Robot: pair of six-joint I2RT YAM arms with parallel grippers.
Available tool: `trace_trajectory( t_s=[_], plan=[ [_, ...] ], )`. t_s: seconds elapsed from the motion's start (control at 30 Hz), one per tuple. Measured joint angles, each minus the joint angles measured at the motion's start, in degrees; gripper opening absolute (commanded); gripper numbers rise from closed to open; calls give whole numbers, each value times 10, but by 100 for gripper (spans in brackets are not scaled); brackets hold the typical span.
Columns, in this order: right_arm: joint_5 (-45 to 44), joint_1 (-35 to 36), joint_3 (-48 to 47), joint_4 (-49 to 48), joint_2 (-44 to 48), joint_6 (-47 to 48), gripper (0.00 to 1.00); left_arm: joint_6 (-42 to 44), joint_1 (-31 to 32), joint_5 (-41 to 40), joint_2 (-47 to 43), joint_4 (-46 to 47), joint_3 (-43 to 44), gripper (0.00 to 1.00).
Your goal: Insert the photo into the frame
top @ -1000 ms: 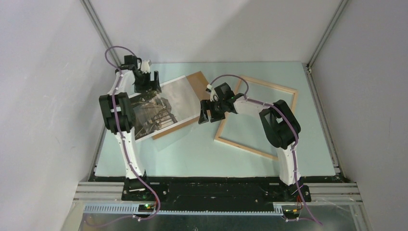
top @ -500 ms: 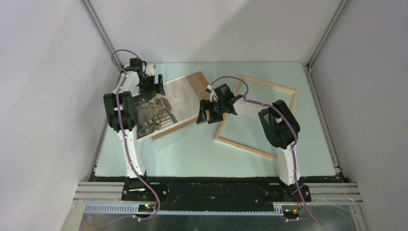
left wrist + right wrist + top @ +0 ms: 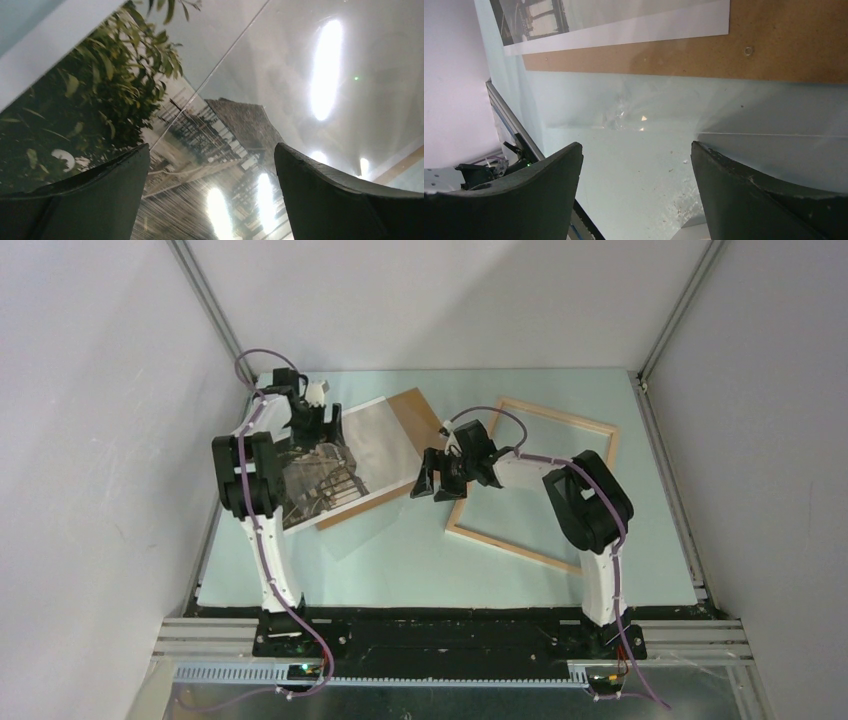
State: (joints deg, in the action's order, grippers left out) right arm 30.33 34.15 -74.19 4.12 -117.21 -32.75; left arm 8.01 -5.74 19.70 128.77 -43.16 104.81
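The photo (image 3: 352, 452) lies flat at the back left, overlapping a brown backing board (image 3: 418, 412). Its white border and grey boardwalk picture show in the left wrist view (image 3: 225, 125). My left gripper (image 3: 316, 430) hangs just above the photo, open and empty, with the print showing between its jaws (image 3: 210, 200). The pale wood frame (image 3: 560, 416) lies flat to the right, empty. My right gripper (image 3: 432, 484) is open and empty, low over the table between the board and the frame's left rail. The right wrist view (image 3: 636, 195) shows the photo's border (image 3: 634, 29) and the board (image 3: 774, 45).
A clear glossy sheet (image 3: 350, 532) lies over the photo's near part and onto the table. Its edge shows in the right wrist view (image 3: 774, 134). Grey walls close in the pale green table (image 3: 420, 570) on three sides.
My left gripper has moved a little right and nearer, further over the photo. My right gripper has shifted slightly and turned. Photo, board and frame have not moved.
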Motion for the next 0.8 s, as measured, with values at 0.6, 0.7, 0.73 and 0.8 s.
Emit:
trace_trajectory(
  t_s=[0.6, 0.7, 0.73, 0.8],
  plan=[
    [-41, -34, 76, -20, 56, -20, 86, 20, 22, -20, -85, -16, -129, 97],
    [-45, -35, 78, -20, 58, -23, 86, 21, 26, -28, -98, -19, -150, 94],
    [-45, -35, 78, -21, 58, -24, 86, 21, 28, -31, -104, -20, -157, 93],
    [-45, -34, 78, -21, 58, -29, 87, 21, 30, -33, -113, -23, -170, 92]
  ],
)
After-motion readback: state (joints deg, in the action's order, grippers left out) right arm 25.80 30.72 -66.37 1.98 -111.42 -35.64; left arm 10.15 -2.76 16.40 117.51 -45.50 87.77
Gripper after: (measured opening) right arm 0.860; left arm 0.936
